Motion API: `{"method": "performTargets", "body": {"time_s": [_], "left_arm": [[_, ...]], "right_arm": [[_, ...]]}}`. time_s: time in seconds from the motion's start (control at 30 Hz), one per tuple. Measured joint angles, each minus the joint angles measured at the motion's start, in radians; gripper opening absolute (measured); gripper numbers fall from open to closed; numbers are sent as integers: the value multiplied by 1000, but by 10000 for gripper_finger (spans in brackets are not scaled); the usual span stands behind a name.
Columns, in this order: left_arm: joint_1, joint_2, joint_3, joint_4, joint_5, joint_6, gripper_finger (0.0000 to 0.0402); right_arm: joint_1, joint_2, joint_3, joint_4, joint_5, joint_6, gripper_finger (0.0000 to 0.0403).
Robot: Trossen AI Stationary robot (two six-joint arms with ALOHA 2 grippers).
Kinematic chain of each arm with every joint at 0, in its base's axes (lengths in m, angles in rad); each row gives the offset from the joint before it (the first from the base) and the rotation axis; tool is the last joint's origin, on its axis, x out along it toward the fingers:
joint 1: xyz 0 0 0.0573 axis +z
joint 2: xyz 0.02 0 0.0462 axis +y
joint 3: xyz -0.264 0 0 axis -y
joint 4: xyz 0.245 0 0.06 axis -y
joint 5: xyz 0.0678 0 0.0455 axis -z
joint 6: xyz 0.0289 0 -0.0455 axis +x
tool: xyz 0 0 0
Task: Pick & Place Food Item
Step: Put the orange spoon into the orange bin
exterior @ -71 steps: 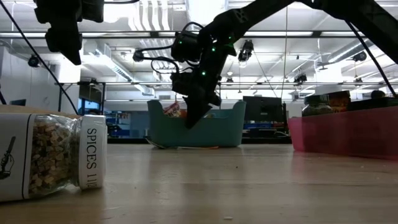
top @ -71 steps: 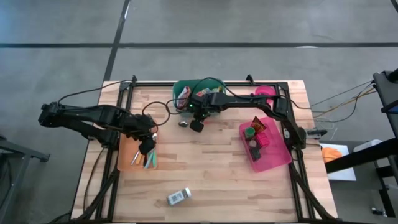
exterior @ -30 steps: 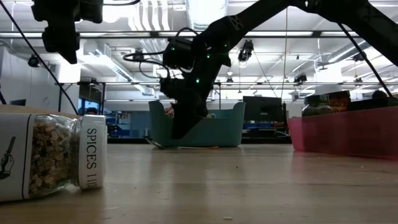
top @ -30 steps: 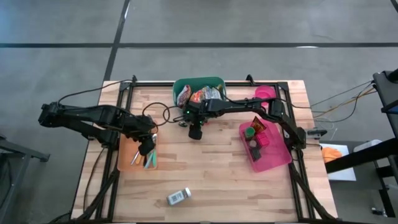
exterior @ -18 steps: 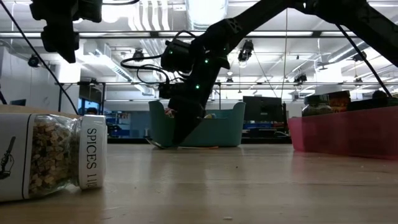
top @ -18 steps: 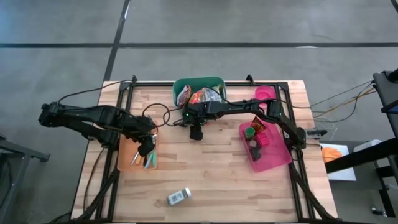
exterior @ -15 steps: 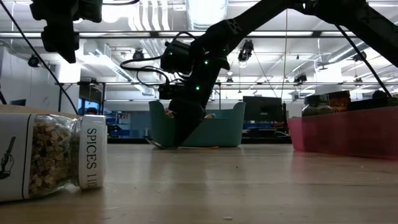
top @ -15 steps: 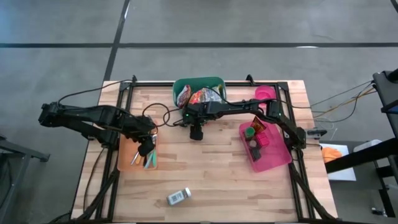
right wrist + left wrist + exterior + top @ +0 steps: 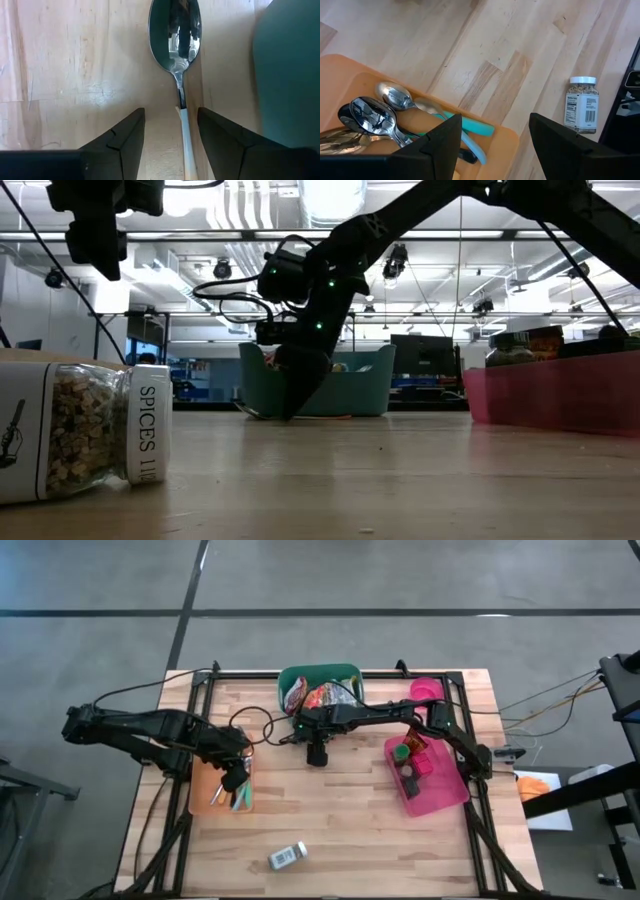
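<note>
while my right gripper (image 9: 316,754) sits low over the wood just in front of the green bin (image 9: 320,687), its wrist view shows a metal spoon (image 9: 176,37) lying flat on the table (image 9: 340,830) straight ahead. the handle runs back into the gap between the two dark fingers (image 9: 120,145); they stand apart on either side of it and neither touches it, so nothing is grasped. the bin's dark green wall is just beside the spoon. from the low view the arm slants down with its tip right at the tabletop, in front of the bin.

the food i can see: snack packets (image 9: 318,694) piled in the green bin, and jars and packets in the pink tray (image 9: 440,800) on the right side of the table. a small pink bowl (image 9: 425,688) sits at the back, near the tray.

my left gripper (image 9: 234,780) hangs over the orange tray (image 9: 205,802), fingers spread, holding nothing. its wrist view looks down on spoons (image 9: 385,112) and teal-handled cutlery (image 9: 470,131) lying in that tray.

a spice jar (image 9: 287,856) lies on its side near the front edge, well apart from both arms.
</note>
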Motion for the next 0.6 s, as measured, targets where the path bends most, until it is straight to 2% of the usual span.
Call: {"method": "performTargets", "body": {"time_s": [0.13,0.3,0.6], "left_arm": [[0,0,0,0,0,-5,236],[0,0,0,0,8,-7,236],[0,0,0,0,8,-8,236]], "right_arm": [[3,0,16,-21,2,9,182],[9,4,94,-116,62,64,182],[20,2,190,-196,67,287,182]]}}
